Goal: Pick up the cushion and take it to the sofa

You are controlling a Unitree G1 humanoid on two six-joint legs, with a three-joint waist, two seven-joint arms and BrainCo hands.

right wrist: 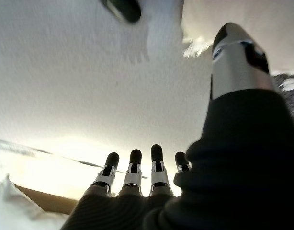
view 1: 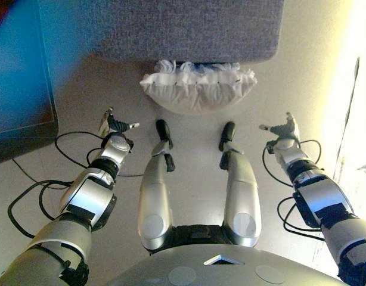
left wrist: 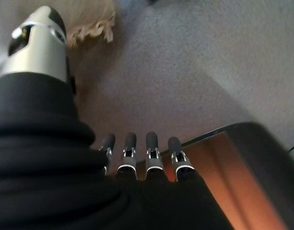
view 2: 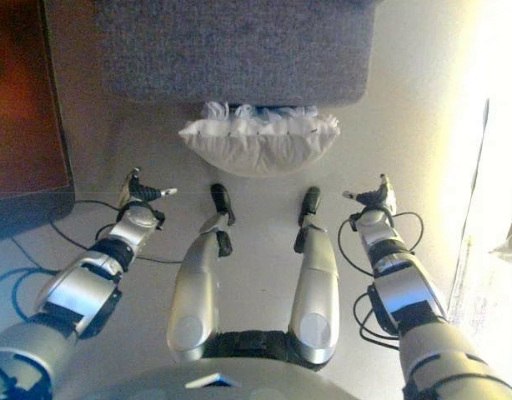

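Cushion (view 1: 198, 90) against sofa (view 1: 189, 30); left wrist view: only fringe.

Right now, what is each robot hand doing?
Left hand: open, empty.
Right hand: open, empty.
The white frilled fabric cushion lies untouched on the floor.

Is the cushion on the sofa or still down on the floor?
On the floor: the white cushion lies against the grey sofa's base, neither hand touching it.

Strong glare from the right washes out the floor (view 1: 326, 71).
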